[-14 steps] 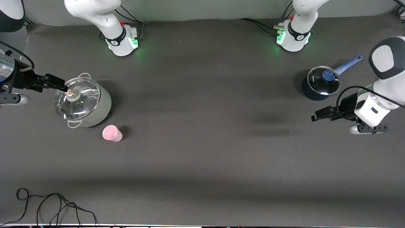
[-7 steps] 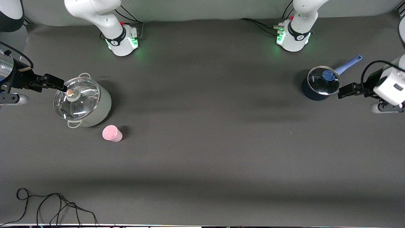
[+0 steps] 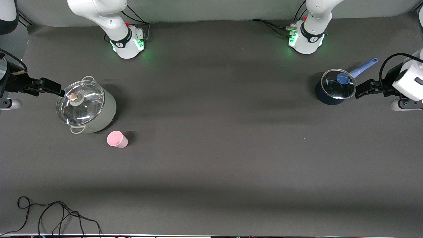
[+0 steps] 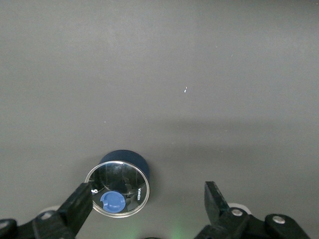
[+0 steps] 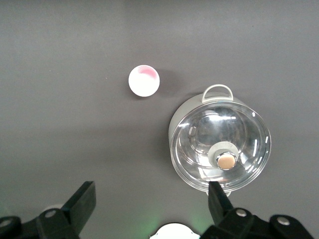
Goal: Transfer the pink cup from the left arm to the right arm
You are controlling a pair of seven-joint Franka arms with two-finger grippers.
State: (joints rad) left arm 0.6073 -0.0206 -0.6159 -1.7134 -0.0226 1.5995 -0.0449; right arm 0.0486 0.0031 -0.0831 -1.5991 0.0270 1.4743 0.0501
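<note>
The pink cup [image 3: 116, 139] stands upright on the dark table at the right arm's end, just nearer the front camera than a grey pot. It also shows from above as the pink cup [image 5: 144, 80] in the right wrist view. My right gripper [image 3: 57, 88] hangs open and empty over the table beside the grey pot's rim, apart from the cup; the same right gripper [image 5: 149, 199] shows its jaws wide. At the left arm's end my left gripper [image 3: 359, 91] hangs open next to a blue saucepan. That left gripper [image 4: 148, 199] holds nothing.
A grey pot [image 3: 99, 114] with a glass lid stands beside the cup. A dark blue saucepan [image 3: 334, 86] with a glass lid and blue handle sits at the left arm's end. A black cable [image 3: 49, 215] lies at the table's near edge.
My left gripper has swung away from the front camera and now sits beside the blue saucepan. My right gripper has barely moved. The cup has not moved.
</note>
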